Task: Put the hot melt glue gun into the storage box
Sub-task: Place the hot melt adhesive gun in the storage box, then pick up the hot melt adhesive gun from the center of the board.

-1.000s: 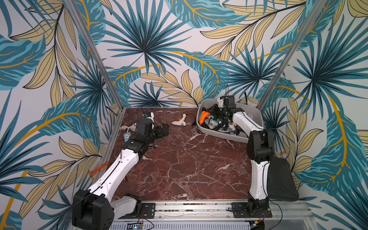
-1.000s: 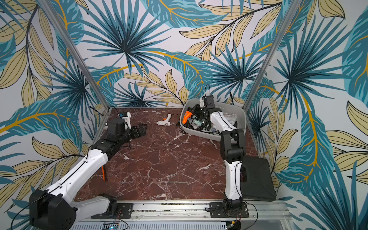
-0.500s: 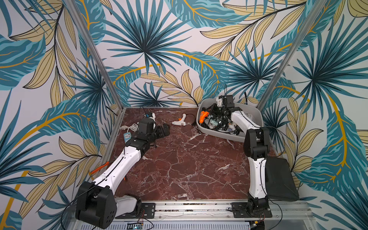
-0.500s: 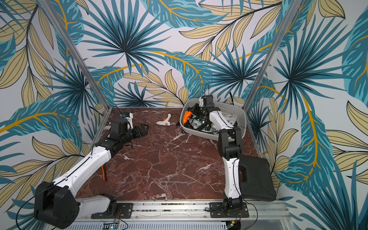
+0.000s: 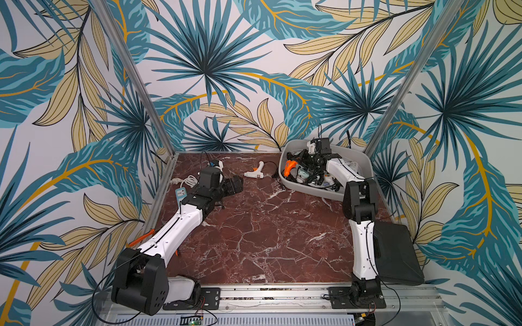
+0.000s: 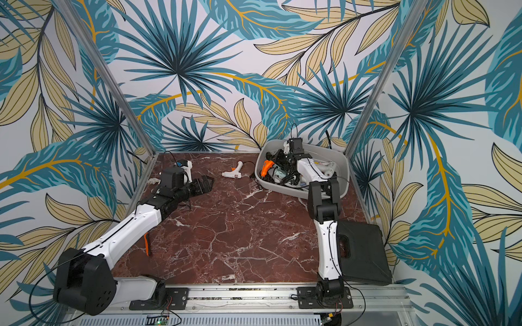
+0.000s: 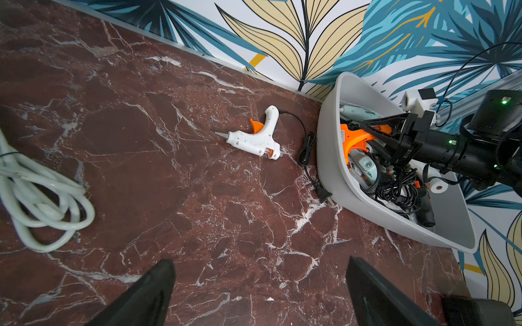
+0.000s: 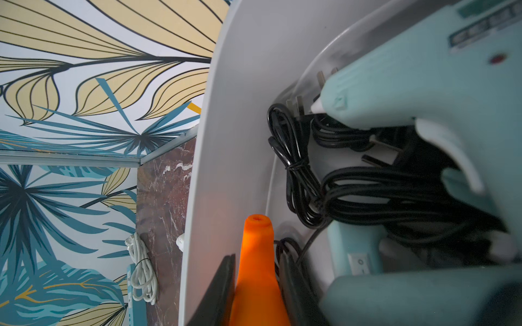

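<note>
The orange gun (image 7: pixel 354 138) is sitting inside the box (image 7: pixel 330 158), pinched between the narrow jaws of the right gripper (image 8: pixel 256 256), while a white gun (image 7: pixel 254 138) is lying on the table (image 7: pixel 141 169) just beside the box and the left gripper (image 7: pixel 260 259) is hovering wide open and empty.

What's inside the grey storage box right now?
The storage box holds an orange glue gun in the right gripper, pale green glue guns and black cords. They and the arm cover part of its floor.

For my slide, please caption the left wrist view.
White plastic glue gun lies beside the light grey plastic tub.
</note>
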{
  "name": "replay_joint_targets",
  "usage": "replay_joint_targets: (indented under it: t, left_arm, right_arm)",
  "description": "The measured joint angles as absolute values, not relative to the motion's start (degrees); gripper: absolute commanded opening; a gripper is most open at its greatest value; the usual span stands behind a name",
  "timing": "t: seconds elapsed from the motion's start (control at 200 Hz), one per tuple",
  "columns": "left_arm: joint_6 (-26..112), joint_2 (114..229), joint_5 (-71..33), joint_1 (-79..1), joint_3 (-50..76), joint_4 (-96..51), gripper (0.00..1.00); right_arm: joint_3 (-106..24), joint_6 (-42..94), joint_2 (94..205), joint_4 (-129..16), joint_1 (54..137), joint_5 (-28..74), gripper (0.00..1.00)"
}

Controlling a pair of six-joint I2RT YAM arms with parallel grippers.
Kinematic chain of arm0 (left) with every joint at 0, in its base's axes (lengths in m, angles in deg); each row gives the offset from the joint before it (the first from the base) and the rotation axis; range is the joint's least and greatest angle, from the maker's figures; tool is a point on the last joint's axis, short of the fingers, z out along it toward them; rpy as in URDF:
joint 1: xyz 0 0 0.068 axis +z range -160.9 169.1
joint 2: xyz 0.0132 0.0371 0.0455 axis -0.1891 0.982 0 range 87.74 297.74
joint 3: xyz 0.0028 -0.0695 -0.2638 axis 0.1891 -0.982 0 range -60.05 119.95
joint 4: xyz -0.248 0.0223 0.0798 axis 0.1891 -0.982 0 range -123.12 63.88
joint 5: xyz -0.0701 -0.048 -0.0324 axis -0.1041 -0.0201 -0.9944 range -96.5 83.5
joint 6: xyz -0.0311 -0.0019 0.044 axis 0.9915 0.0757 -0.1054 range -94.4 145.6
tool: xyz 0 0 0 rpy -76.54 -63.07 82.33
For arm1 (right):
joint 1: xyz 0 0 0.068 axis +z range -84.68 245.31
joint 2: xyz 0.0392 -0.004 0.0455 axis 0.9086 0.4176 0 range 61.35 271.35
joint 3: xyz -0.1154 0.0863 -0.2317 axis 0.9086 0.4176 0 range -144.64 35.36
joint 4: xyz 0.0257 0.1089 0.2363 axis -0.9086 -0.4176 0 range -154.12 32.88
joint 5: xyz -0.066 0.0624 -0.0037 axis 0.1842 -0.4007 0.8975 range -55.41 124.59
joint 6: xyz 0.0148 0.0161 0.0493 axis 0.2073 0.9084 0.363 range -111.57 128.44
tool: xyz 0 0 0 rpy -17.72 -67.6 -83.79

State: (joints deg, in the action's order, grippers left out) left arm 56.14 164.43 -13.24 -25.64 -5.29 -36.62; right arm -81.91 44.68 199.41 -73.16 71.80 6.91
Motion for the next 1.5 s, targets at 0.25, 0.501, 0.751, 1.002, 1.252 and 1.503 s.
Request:
replay_joint_targets:
  t: [0.25,0.501,0.751,1.002,1.252,1.503]
  left_arm:
    - [56.3,167.7,-13.7,-25.4,-4.2,-35.9,1.00]
    - [53.1,174.4,-16.0,-25.4,2.5,-36.4,1.00]
    - [50.1,187.4,-16.6,-25.4,18.8,-42.7,0.98]
    - [48.5,202.1,-15.6,-26.8,35.7,-51.0,0.92]
    - [46.7,217.6,-11.1,-29.9,54.9,-59.9,0.86]
    - [45.7,227.2,-8.0,-31.5,66.3,-63.0,0.76]
  right_arm:
    - [-78.3,45.6,197.3,-72.3,72.7,7.7,0.61]
    - [-74.8,45.3,192.4,-77.6,72.6,10.2,0.76]
    - [-66.8,45.5,182.8,-82.6,72.5,13.8,0.82]
    - [-56.9,45.5,173.7,-84.0,72.7,17.1,0.83]
    - [-47.1,45.3,162.7,-83.1,74.3,20.6,0.87]
    - [-38.2,45.3,154.3,-79.1,75.7,23.4,0.90]
